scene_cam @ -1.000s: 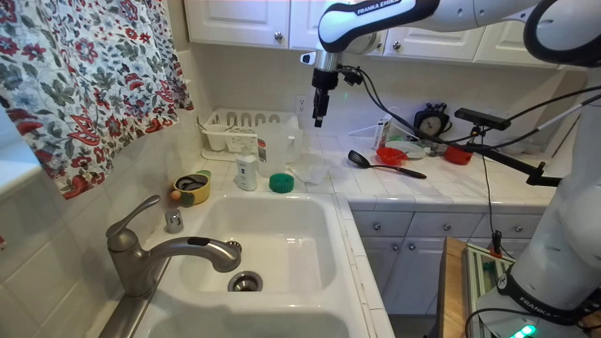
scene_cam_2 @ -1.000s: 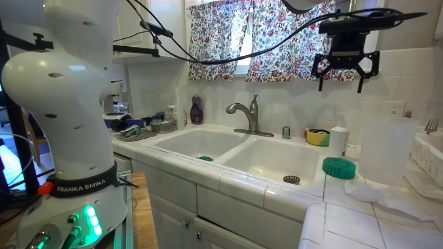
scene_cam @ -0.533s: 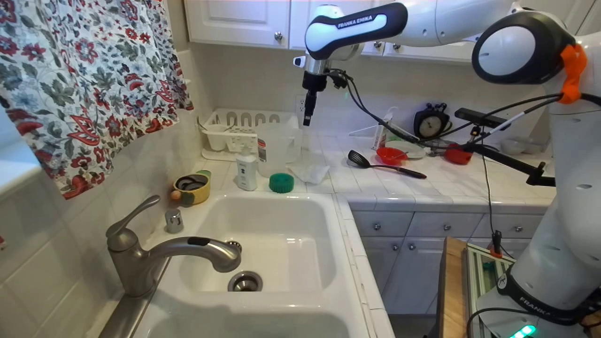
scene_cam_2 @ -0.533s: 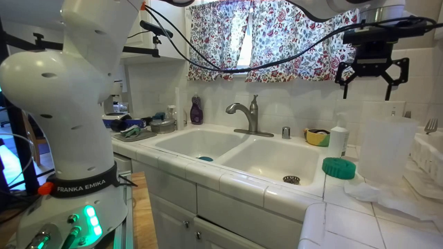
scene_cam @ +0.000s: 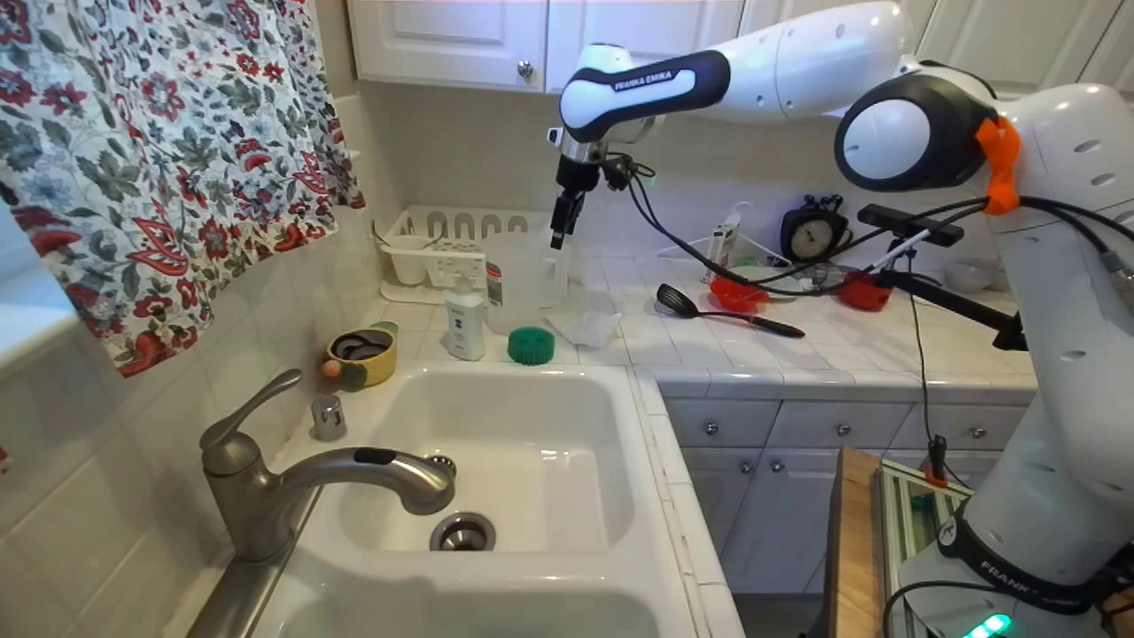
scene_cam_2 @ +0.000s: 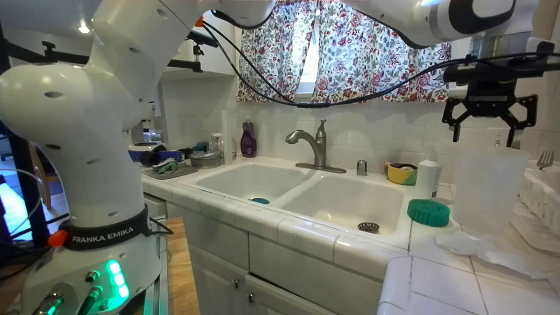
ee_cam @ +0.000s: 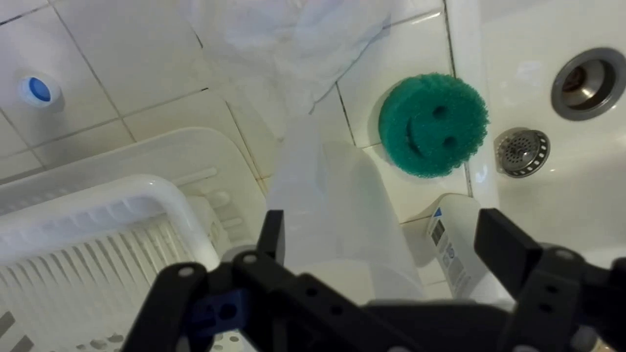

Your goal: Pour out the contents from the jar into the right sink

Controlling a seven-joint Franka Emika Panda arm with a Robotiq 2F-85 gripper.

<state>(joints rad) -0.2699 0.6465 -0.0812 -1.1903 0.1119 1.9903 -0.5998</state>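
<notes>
The jar, a translucent white pitcher [scene_cam: 514,288], stands upright on the tiled counter behind the sink. It also shows in an exterior view [scene_cam_2: 488,188] and, from above, in the wrist view [ee_cam: 342,210]. I cannot make out its contents. The right sink [scene_cam: 567,487] is a white basin with a round metal drain; it also shows in an exterior view [scene_cam_2: 350,197]. My gripper [scene_cam_2: 483,141] is open and empty, pointing down just above the jar's rim. In the wrist view my fingers [ee_cam: 384,239] are spread, with the jar and a white bottle seen between them.
A white pump bottle [scene_cam: 465,323] and a green round sponge [scene_cam: 532,346] stand close to the jar. A white dish rack [scene_cam: 434,257] is behind it, and a crumpled white cloth [scene_cam_2: 485,247] is beside it. The faucet [scene_cam: 354,470] reaches over the sink.
My open gripper has moved toward the jar and down, leftward in an exterior view and rightward in an exterior view. The jar, bottle and sponge have not moved.
</notes>
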